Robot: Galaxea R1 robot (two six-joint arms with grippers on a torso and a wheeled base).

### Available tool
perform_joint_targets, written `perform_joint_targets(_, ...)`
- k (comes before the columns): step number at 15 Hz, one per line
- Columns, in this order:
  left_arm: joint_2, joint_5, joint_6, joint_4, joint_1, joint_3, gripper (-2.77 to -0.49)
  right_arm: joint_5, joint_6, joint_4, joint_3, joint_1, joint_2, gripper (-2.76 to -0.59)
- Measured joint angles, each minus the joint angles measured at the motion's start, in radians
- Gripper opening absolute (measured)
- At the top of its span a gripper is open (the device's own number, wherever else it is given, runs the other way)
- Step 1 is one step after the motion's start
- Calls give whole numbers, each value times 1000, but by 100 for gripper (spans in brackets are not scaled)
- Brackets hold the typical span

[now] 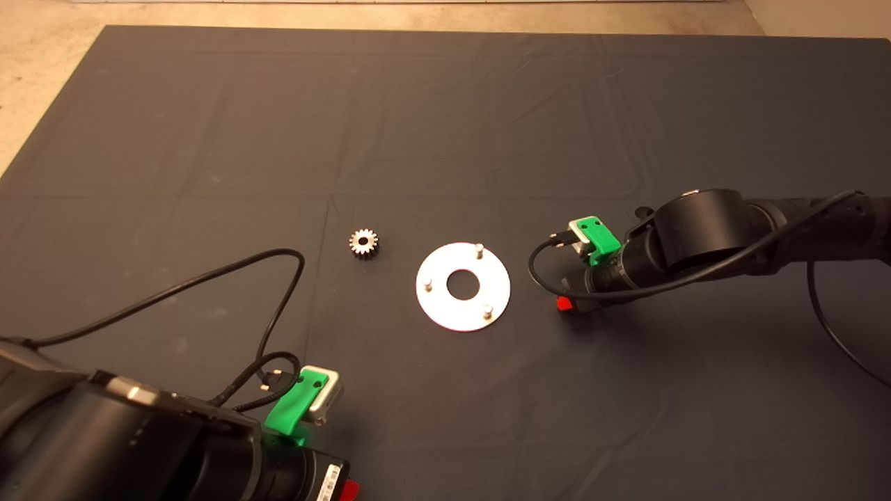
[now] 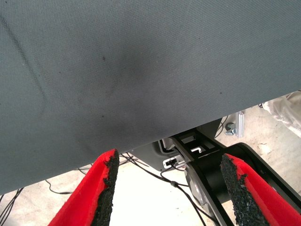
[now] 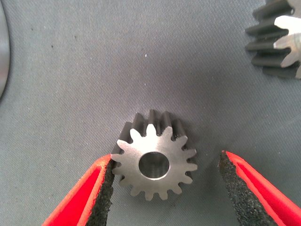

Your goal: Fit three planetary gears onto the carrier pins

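Right gripper (image 3: 165, 186) wide, straddling flat gear (image 3: 154, 161); left gripper (image 2: 167, 186) wide, parked off mat edge (image 2: 141, 146).

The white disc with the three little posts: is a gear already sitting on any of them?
No. In the head view all three carrier pins on the disc stand bare, and one gear lies on the mat beside it.

Dark grey fabric mat (image 1: 445, 125) lying flat, covering table. Beige floor (image 1: 42, 69) showing beyond mat edge. Black cables (image 2: 155, 176) trailing across pale floor.
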Motion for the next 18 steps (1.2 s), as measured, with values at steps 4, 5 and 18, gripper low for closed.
perform_joint_targets(4, 0, 0, 0, 0, 0, 0, -177, 5, 3, -12, 0, -6, 0, -195)
perform_joint_targets(5, 0, 0, 0, 0, 0, 0, -177, 6, 3, -16, 0, -9, 0, -195)
perform_joint_targets(18, 0, -2, 0, 0, 0, 0, -177, 14, 3, -48, 0, -33, 0, -234)
